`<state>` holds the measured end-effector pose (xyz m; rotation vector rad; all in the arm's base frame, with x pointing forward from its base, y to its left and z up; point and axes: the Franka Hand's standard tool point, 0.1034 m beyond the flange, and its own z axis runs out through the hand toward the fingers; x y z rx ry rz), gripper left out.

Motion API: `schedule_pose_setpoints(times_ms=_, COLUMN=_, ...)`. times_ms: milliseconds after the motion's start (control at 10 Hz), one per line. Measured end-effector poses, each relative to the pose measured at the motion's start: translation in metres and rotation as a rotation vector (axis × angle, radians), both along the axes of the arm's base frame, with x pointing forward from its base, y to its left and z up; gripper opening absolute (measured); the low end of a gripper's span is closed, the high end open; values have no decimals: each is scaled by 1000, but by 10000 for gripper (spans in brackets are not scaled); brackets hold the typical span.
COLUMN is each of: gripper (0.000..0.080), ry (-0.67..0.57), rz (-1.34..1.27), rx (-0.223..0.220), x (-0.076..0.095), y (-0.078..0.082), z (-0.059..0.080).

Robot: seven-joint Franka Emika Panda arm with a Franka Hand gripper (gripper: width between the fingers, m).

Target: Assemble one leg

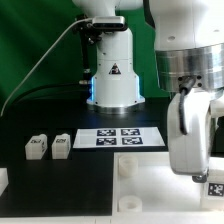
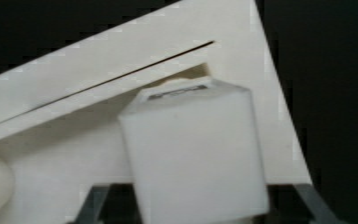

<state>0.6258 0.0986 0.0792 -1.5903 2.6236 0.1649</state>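
My gripper [image 2: 194, 208] is shut on a leg [image 2: 194, 140], a chunky white post that stands upright between the dark fingers [image 2: 105, 200]. Below it lies the white panel [image 2: 69, 120], and the leg hangs over one corner of it. In the exterior view the gripper [image 1: 200, 165] is low at the exterior view's right, over the panel [image 1: 150, 190]. The held leg's tag [image 1: 215, 188] shows just under the hand. Two more legs [image 1: 38, 147] [image 1: 62, 143] with tags lie on the black table at the exterior view's left.
The marker board [image 1: 118, 137] lies in front of the robot's base [image 1: 112, 80]. A white part [image 1: 3, 180] is cut off at the exterior view's left edge. The table is black, with a green backdrop behind it.
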Motion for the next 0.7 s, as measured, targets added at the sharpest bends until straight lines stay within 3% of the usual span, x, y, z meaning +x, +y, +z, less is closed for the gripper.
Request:
schedule_pose_setpoints(times_ms=500, gripper=297, ry=0, rz=35, rx=1, x=-1, y=0, z=0)
schedule_pose_setpoints(times_ms=600, gripper=344, ry=2, rz=37, rx=1, x=-2, y=0, z=-1)
schedule_pose_setpoints(times_ms=700, gripper=534, ry=1, rz=40, rx=1, x=-2, y=2, z=-1)
